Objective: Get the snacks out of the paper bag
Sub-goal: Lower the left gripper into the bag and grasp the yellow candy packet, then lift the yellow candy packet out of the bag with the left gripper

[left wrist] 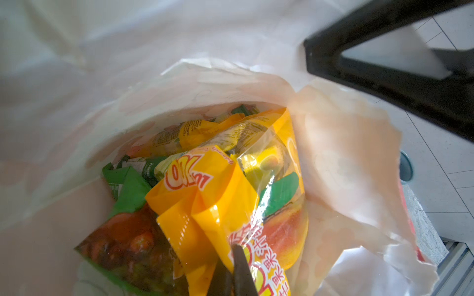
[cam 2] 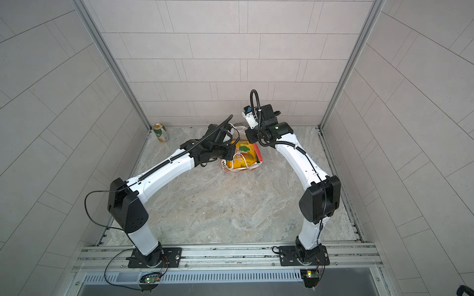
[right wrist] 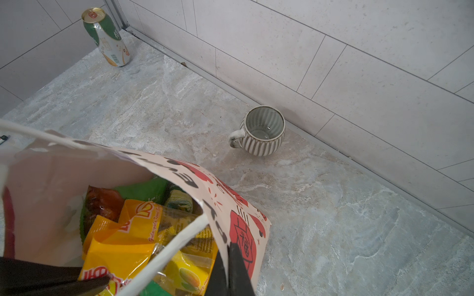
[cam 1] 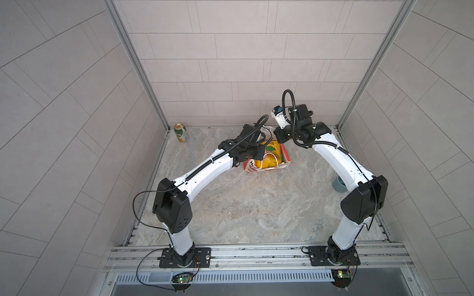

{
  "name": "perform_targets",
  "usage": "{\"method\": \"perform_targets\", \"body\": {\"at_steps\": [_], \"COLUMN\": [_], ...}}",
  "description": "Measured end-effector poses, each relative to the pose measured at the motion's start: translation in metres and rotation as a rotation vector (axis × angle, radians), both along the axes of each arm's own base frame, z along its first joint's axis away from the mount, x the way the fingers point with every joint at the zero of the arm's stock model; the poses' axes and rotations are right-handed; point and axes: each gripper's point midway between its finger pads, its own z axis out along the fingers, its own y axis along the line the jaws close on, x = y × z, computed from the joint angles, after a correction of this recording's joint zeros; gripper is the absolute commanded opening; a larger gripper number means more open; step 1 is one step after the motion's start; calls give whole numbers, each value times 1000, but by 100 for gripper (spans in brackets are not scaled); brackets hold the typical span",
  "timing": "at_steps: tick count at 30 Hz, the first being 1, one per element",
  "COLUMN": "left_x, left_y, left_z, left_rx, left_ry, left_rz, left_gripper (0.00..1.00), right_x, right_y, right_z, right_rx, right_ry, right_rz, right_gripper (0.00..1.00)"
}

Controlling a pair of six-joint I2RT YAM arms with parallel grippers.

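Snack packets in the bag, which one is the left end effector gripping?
The top yellow-orange packet with the fruit picture; the green packet beside it lies free.

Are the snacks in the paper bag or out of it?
In. A yellow-orange packet and a green packet lie inside the paper bag; the left gripper is shut on the yellow-orange packet, not lifted clear.

Both top views looked down from high above the front rail (cam 1: 256,253) at nearly the same whole table (cam 1: 243,205). The left wrist camera sat very close, looking right into the open paper bag (left wrist: 346,153). The right wrist camera, close to its rim, looked past it toward the mug (right wrist: 264,146) and drink can (right wrist: 107,38). Both wrist views shared the yellow packet (left wrist: 218,205).
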Motion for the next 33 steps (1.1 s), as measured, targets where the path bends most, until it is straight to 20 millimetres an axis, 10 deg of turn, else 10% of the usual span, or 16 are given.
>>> {"method": "perform_targets", "body": {"at_steps": [16, 33], "left_x": [-5, -14], "left_y": [10, 91], "left_z": [65, 166], "left_rx": [14, -21], "left_ry": [-156, -394], "left_rz": [-41, 99], "left_gripper": [0, 0], "right_x": [-3, -3], "right_y": [0, -3], "right_z": [-2, -5], "right_rx": [-6, -5], "right_ry": [-3, 5], "right_rz": [-5, -19], "right_gripper": [0, 0]}}
